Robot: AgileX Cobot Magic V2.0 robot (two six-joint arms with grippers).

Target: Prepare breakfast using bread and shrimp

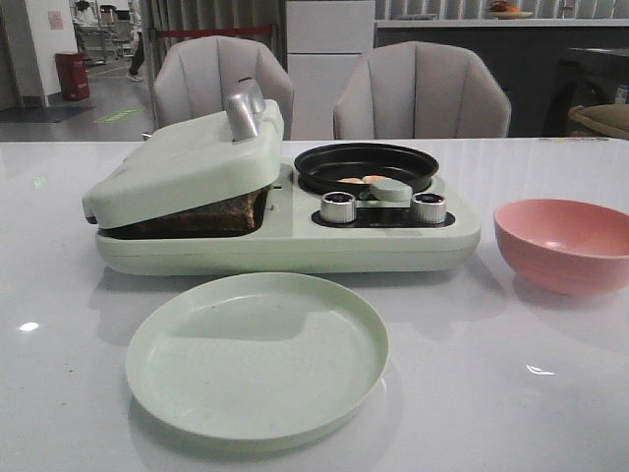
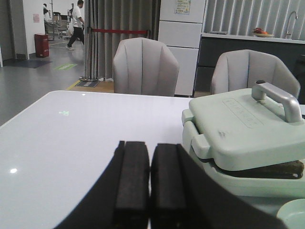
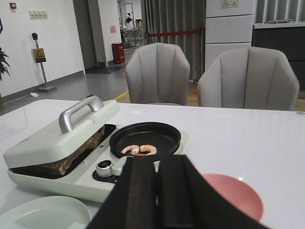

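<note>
The bread (image 1: 201,214) lies clamped under the tilted pale green lid (image 1: 187,162) of the breakfast maker; only its dark brown crust shows, also in the wrist views as bread (image 2: 281,169) and bread (image 3: 71,160). The shrimp (image 3: 139,150), two pale orange-pink curls, lie in the maker's round black pan (image 3: 145,138); the front view shows just the shrimp tops (image 1: 362,180). My left gripper (image 2: 150,145) is shut and empty, well above the table to the left of the maker. My right gripper (image 3: 157,162) is shut and empty, in front of the maker's knobs. Neither gripper appears in the front view.
A pale green plate (image 1: 257,352) sits in front of the maker. A pink bowl (image 1: 565,244) stands to the maker's right. Two silver knobs (image 1: 338,207) flank a green pan handle. Two grey chairs (image 1: 423,93) stand behind the white table.
</note>
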